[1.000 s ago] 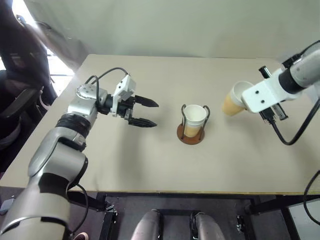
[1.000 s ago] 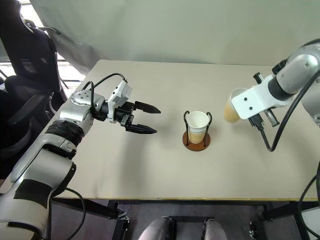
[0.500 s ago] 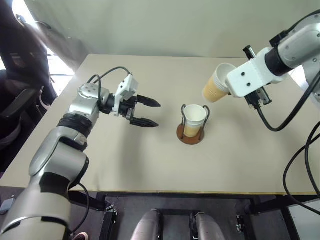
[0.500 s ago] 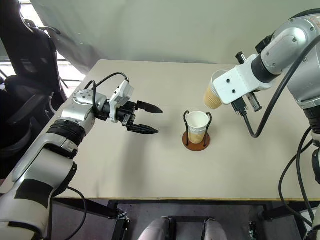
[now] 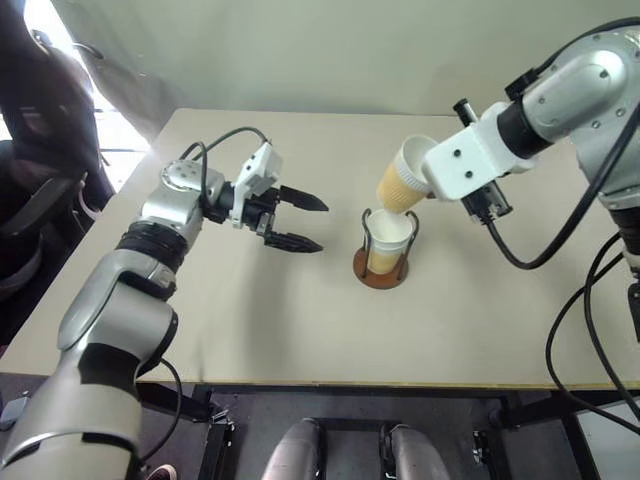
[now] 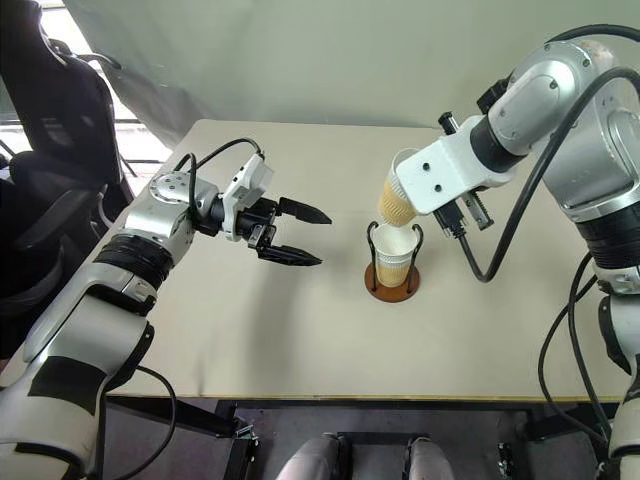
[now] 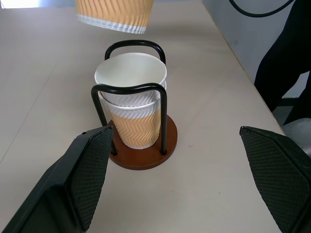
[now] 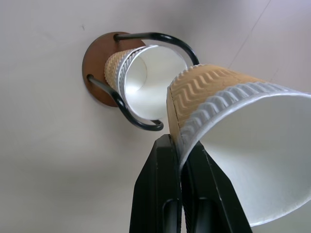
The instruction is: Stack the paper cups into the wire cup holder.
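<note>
A plain beige table (image 5: pixel 300 330) carries the work, its far edge close to a pale wall (image 6: pixel 330 60); a dark chair (image 6: pixel 40 120) stands off its left edge. Near the table's centre, the wire cup holder (image 5: pixel 381 270) stands upright with nested paper cups (image 7: pixel 131 104) inside, mouths up. My right gripper (image 8: pixel 181 160) is pinched on the rim wall of another paper cup (image 5: pixel 402 180), tilted base-down just above the holder. My left gripper (image 5: pixel 297 222) hovers left of the holder, jaws spread wide.

My right gripper (image 8: pixel 181 160) pinches a paper cup's (image 8: pixel 233 121) rim, tilted above the cup-filled wire cup holder (image 8: pixel 104 68)
</note>
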